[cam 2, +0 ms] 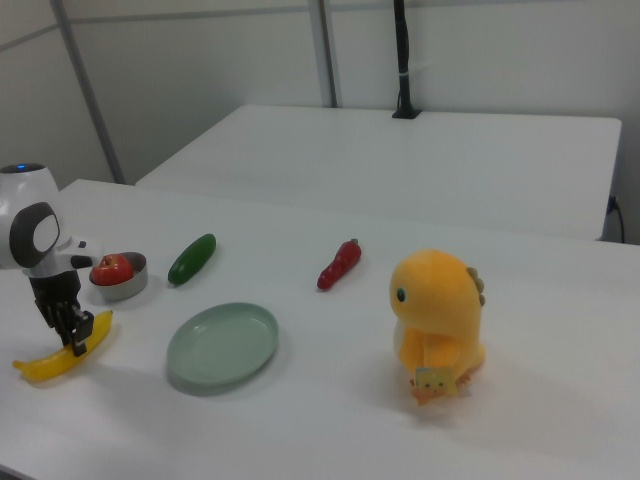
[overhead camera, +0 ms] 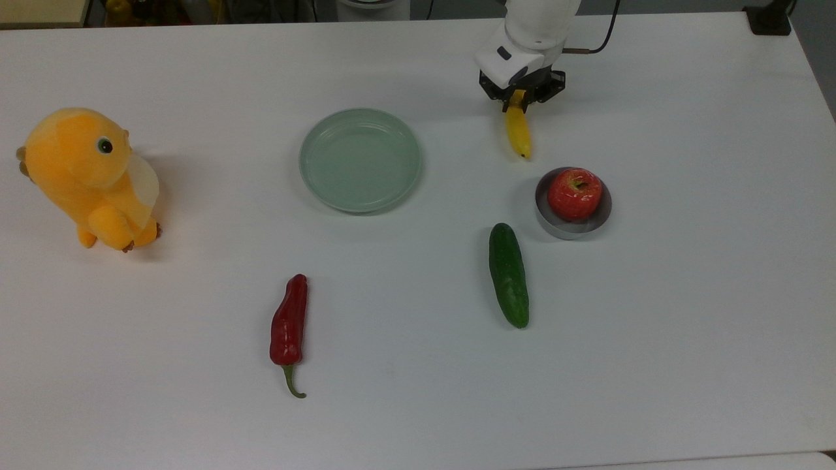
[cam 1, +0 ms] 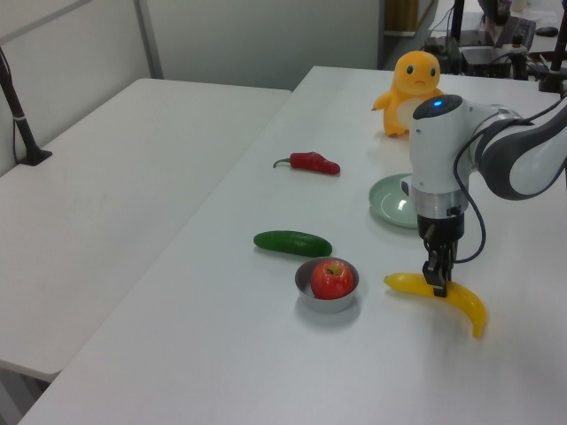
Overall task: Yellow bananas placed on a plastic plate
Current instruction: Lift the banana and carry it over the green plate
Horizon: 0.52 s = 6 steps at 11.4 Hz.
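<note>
Your gripper (cam 1: 436, 285) points straight down at the right of the left view, its two dark fingers pinched on the middle of the yellow banana (cam 1: 440, 298). What you hold is a single smooth, curved yellow banana with a small dark tip; in the right view it lies low at the left edge of the frame (cam 2: 58, 355), with the gripper (cam 2: 74, 335) set on it. In the top view, the gripper (overhead camera: 520, 99) sits at the upper right of centre, and the free end of the banana (overhead camera: 518, 130) runs down the frame from it. Whether the fruit touches the white table (overhead camera: 418, 405) or hangs just above it cannot be told. The plastic plate (overhead camera: 360, 160), pale grey-green with a raised rim, lies well apart to the top view's left of the banana. Just below the banana's tip, a small metal dish (overhead camera: 573, 225) holds a red apple (overhead camera: 574, 194).
</note>
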Each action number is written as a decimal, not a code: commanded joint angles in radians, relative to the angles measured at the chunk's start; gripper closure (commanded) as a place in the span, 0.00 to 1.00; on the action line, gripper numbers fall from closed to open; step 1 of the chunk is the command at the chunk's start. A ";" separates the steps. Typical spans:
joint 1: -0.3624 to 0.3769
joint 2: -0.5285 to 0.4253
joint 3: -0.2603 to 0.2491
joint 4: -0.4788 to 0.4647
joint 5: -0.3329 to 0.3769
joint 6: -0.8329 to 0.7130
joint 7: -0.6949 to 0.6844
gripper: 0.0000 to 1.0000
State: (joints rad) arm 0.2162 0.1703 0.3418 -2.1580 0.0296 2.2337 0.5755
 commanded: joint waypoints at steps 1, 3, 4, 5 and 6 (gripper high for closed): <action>-0.055 -0.063 -0.012 -0.010 -0.031 0.014 -0.005 0.73; -0.070 -0.086 -0.071 -0.003 -0.039 0.011 -0.067 0.73; -0.073 -0.087 -0.111 0.010 -0.043 0.001 -0.115 0.73; -0.074 -0.092 -0.165 0.027 -0.056 -0.009 -0.165 0.73; -0.075 -0.092 -0.215 0.044 -0.060 -0.020 -0.219 0.73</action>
State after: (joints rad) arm 0.1350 0.0957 0.2263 -2.1414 -0.0151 2.2340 0.4680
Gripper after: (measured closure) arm 0.714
